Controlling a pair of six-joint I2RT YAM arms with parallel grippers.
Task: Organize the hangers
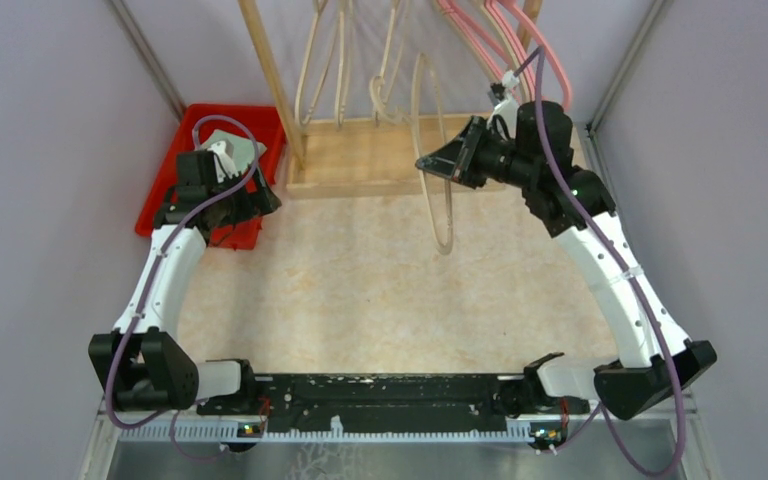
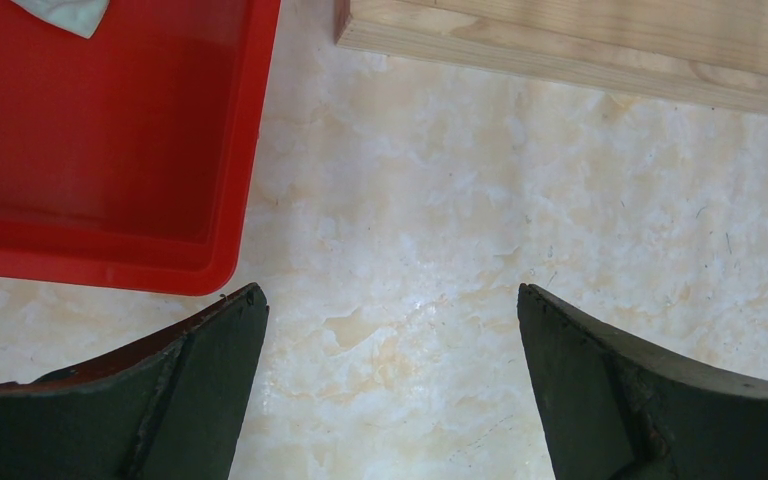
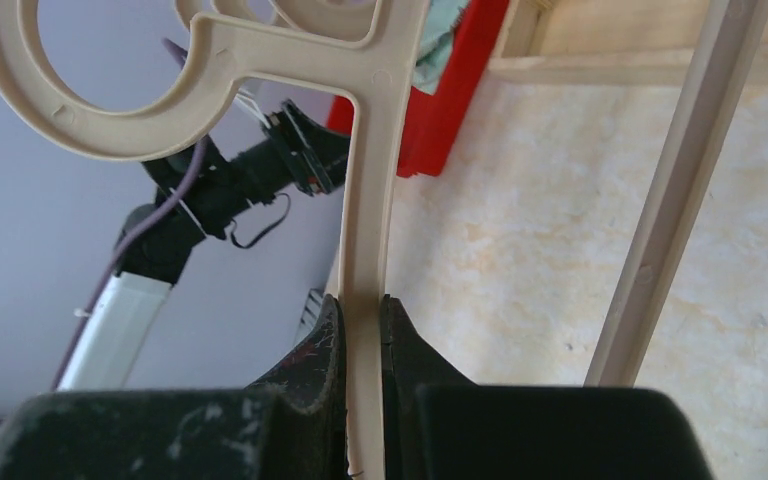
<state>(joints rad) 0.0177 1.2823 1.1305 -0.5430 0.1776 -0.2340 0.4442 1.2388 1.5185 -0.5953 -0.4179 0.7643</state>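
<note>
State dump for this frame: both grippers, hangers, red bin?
left gripper: open, empty.
right gripper: shut on the held beige hanger.
held beige hanger: clamped on a straight bar, hook end away from the gripper.
other beige hangers: hanging above the wooden rack base.
pink hangers: hanging, behind the right arm.
red bin: upright, no hanger seen inside.

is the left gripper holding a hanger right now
No, the left gripper is open, its fingers spread over the tabletop beside the red bin, with nothing between them.
</note>
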